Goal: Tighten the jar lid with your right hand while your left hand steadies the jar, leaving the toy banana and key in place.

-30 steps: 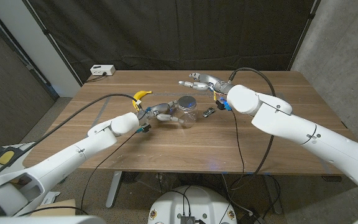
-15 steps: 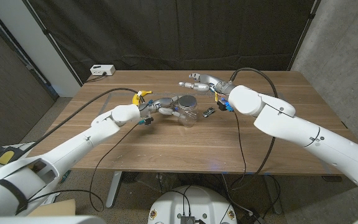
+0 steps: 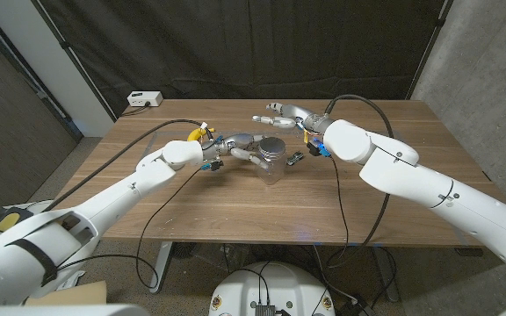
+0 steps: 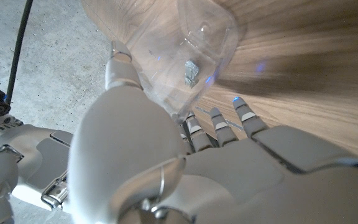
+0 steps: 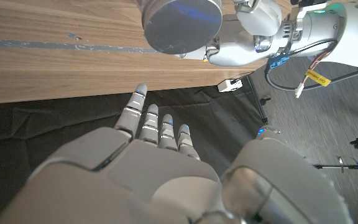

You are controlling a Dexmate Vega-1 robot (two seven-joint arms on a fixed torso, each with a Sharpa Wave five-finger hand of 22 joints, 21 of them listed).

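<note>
Nearest, at about six o'clock of the desk (image 3: pixel 235 206): bare wood, with both arms crossing in from the lower corners.

Mid-desk, toward the centre: clear jar (image 3: pixel 271 161) standing upright, grey lid (image 3: pixel 272 146) on top. At its nine o'clock, left hand (image 3: pixel 233 149) reaching in from the side, fingers (image 4: pixel 219 121) curled toward the glass. In the left wrist view, the transparent wall sits right against the thumb and fingertips; looks like a light steadying hold, though full contact all round cannot be told. Small key (image 3: pixel 294 158) lying just beside the jar at its three o'clock, apart from both hands.

Farther back, at about one o'clock from the jar: right hand (image 3: pixel 281 114) hovering above the desk, fingers (image 5: pixel 160 124) apart and stretched out, holding nothing, well clear of the lid. In the right wrist view, lid seen beyond the fingertips, untouched.

At about ten o'clock from the jar, behind the left wrist: toy banana (image 3: pixel 202 132), partly hidden by the arm. At the far edge, at eleven o'clock: a small white box (image 3: pixel 145 99).

Judged progress: early. Steadying seemingly in place or nearly so; gripping and twisting the lid not yet begun. Banana and key both undisturbed so far.
</note>
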